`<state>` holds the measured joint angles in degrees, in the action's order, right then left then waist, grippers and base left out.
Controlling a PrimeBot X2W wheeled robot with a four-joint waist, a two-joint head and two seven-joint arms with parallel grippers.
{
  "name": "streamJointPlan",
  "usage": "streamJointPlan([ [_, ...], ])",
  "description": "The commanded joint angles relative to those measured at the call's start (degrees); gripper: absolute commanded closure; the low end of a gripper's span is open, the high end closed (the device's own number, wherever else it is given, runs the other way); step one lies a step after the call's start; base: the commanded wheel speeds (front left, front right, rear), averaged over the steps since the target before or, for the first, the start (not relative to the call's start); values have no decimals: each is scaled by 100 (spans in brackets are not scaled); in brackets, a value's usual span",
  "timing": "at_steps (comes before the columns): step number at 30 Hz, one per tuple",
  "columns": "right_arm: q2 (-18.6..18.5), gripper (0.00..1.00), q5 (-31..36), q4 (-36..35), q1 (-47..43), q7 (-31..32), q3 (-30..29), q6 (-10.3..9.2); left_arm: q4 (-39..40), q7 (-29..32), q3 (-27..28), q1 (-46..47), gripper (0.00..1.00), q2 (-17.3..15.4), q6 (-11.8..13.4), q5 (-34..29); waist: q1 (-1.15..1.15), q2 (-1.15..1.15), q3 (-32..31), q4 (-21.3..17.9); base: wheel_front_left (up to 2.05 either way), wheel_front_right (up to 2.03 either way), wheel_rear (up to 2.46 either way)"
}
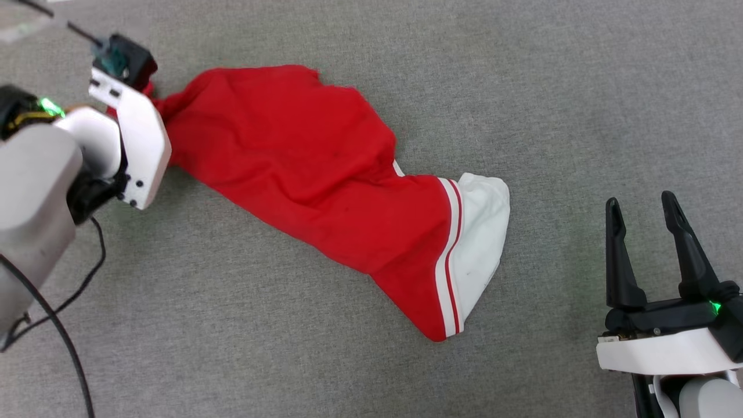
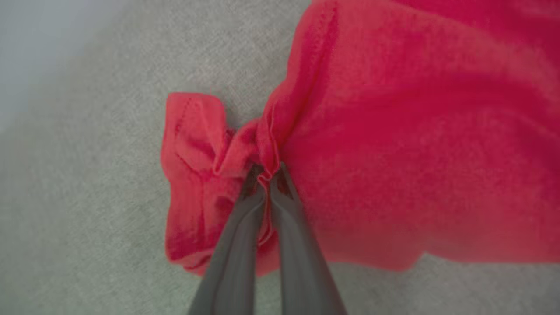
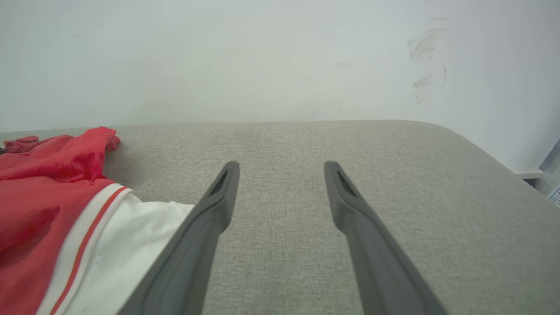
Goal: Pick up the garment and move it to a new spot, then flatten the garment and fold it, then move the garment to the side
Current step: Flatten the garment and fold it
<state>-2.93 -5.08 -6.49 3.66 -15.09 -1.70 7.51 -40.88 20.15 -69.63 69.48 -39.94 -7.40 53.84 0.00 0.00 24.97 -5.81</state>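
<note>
Left wrist view: we saw the left gripper (image 2: 267, 175) with its fingers pressed together, clamped on a bunched red fold of the garment (image 1: 302, 174). In the head view, the pale left forearm (image 1: 35, 186) sat at the left, wrist bent down onto the garment's far-left end. The garment lay plain red side up, slanting from the table's (image 1: 580, 87) far left toward its middle, with the white sleeve (image 1: 482, 232) and striped trim at the near end. The right gripper (image 1: 638, 202) was at the near right over bare table, fingers wide apart with nothing between them. The table was grey woven fabric with a rounded corner (image 3: 459, 131), its far edge against a pale scuffed wall (image 3: 262, 57). A black cable (image 1: 58, 313) hung by the left arm.
</note>
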Motion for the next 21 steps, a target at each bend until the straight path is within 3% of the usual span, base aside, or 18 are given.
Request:
streamJointPlan([
  [1, 9, 0, -3, 3, 109, -11, -5, -4, -72, -65, 21, -88, 100, 48, 4, 62, 0, 0, 12, -1, 0, 0, 0],
  [3, 9, 0, -2, 12, 94, -12, -29, -4, -203, -217, 32, -208, 100, 108, 3, 150, 0, 0, -2, 19, 0, 0, 0],
  [5, 9, 0, 27, 28, 80, -11, -48, -4, -305, -538, 92, -247, 0, 175, 3, 176, 0, 0, -64, 58, 0, 0, 0],
  [8, 9, 0, 35, 25, 112, -12, -136, -4, -322, -1349, 216, -121, 0, 181, 47, 3, 0, 0, -232, 94, 0, 0, 0],
  [12, 9, 0, 193, -30, 138, -12, -216, -4, -131, -2625, 473, -253, 0, 218, 363, -153, 0, 0, -554, 193, 0, 0, 0],
  [16, 9, 0, 488, -150, 242, -12, -234, -4, 310, -3426, 776, -673, 0, 268, 919, -195, 0, 0, -879, 325, 0, 0, 0],
  [21, -147, 0, 868, -197, 493, -11, -102, -4, 1620, -3541, 1826, -1619, 0, 230, 1900, -525, 0, 0, -1129, 489, 0, 0, 0],
])
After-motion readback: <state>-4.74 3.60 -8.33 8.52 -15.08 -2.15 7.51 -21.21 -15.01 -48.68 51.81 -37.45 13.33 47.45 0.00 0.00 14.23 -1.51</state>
